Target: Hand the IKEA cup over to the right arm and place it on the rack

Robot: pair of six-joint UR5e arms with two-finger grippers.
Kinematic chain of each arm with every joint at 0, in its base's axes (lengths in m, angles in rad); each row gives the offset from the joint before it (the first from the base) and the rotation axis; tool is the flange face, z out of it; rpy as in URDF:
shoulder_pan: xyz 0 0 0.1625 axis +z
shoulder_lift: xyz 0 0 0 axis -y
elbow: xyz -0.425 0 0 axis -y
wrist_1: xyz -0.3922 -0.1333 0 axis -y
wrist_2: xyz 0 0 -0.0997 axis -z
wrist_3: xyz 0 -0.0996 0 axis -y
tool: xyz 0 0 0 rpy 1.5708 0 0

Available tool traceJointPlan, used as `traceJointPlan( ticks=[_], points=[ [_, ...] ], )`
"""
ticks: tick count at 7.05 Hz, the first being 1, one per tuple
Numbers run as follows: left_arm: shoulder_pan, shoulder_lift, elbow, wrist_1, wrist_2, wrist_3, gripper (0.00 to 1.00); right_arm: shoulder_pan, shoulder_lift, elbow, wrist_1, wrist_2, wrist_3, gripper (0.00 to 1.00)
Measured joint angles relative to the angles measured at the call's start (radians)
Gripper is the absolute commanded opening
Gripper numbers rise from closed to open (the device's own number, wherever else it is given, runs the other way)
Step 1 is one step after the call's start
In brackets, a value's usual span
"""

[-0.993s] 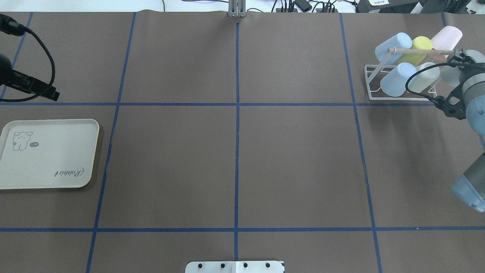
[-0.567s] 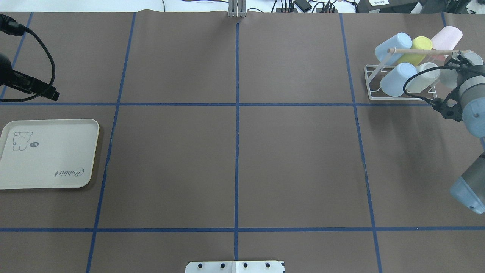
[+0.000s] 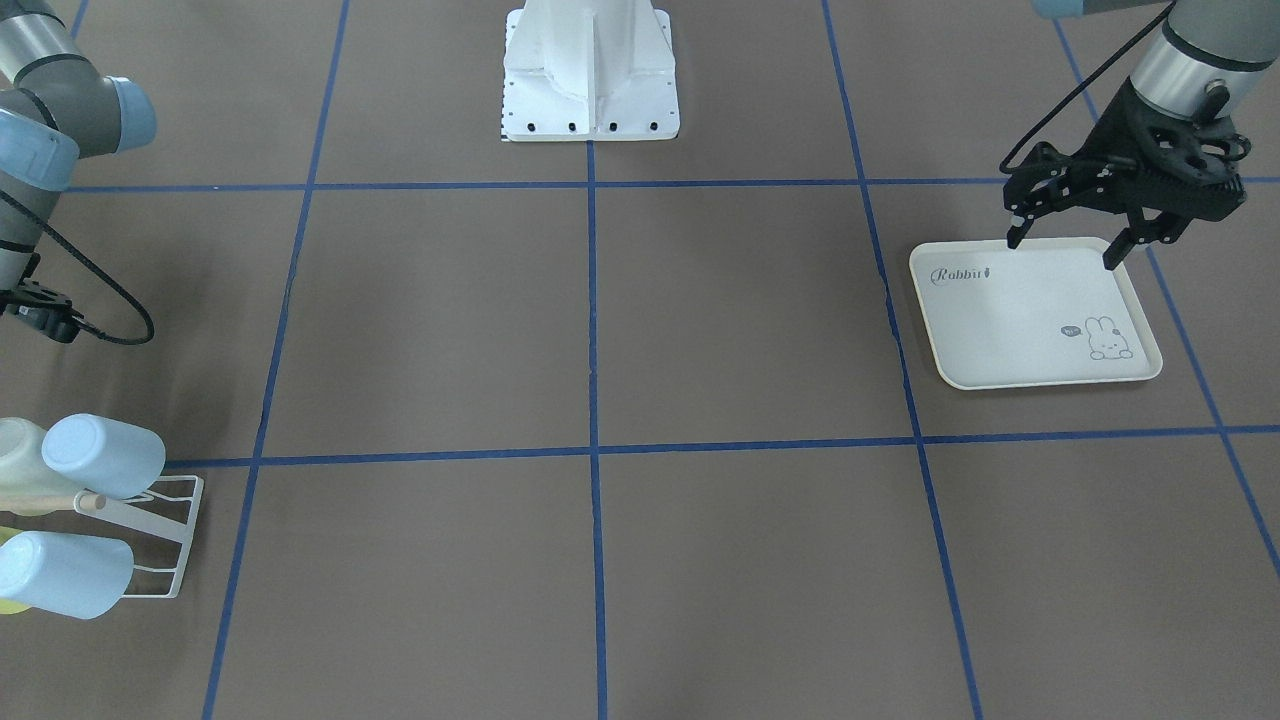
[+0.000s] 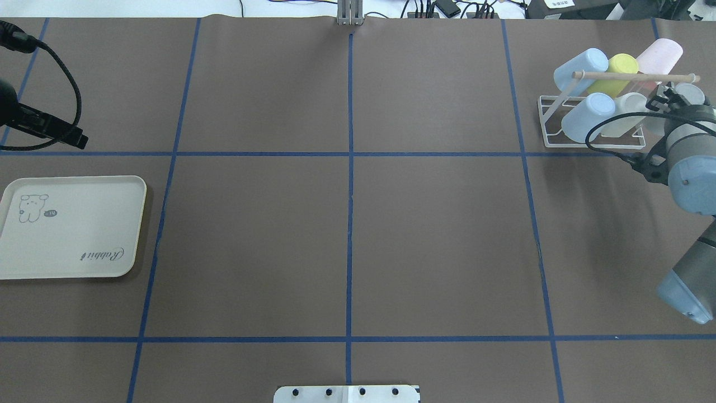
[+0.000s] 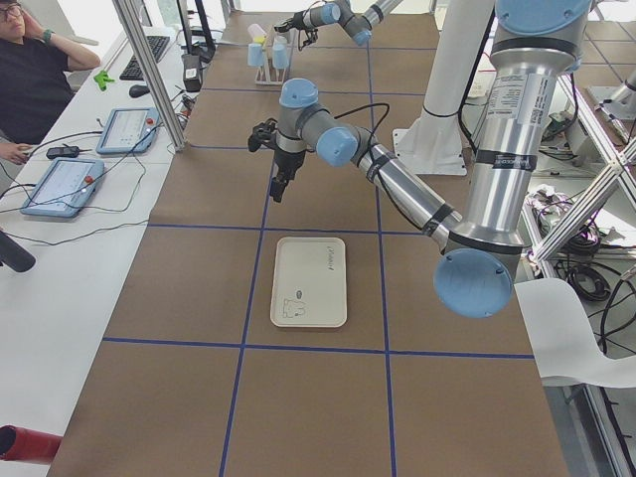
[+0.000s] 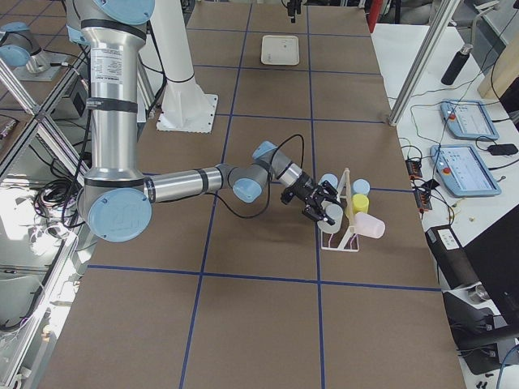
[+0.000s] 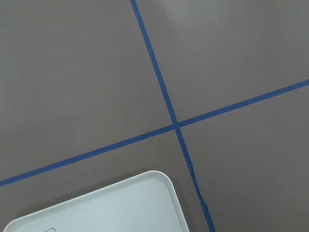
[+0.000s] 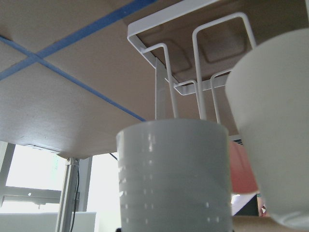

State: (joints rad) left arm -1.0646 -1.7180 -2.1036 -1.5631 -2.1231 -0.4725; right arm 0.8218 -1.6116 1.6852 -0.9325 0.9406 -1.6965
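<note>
1. Your right pincer (image 4: 668,96) grips the IKEA cup (image 4: 689,93) at the rack (image 4: 561,98), upper right of the overhead frame; the left pincer (image 3: 1061,251) stands open.
2. If the cup comes in crooked, it can knock the neighbouring cups (image 4: 586,117) off.

Left arm (image 5: 397,184) and right arm (image 6: 182,184): silver-grey tubes, pale blue caps at joints. Left gripper (image 3: 1060,254) black, skeletal frame with round cut-outs. Black braided cable (image 4: 79,101) loops off each wrist. White base (image 3: 590,90), black screws along edge.
</note>
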Motion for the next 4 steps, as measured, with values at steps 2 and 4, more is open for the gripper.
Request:
traceJointPlan(
  ticks=[2,4],
  points=[
    [0.0,0.0,0.0,0.0,0.0,0.0,1.0,-0.001,0.0,0.0,0.002,-0.001,0.0,0.87],
    [0.0,0.0,0.0,0.0,0.0,0.0,1.0,-0.001,0.002,0.002,0.003,0.001,0.001,0.99]
  ],
)
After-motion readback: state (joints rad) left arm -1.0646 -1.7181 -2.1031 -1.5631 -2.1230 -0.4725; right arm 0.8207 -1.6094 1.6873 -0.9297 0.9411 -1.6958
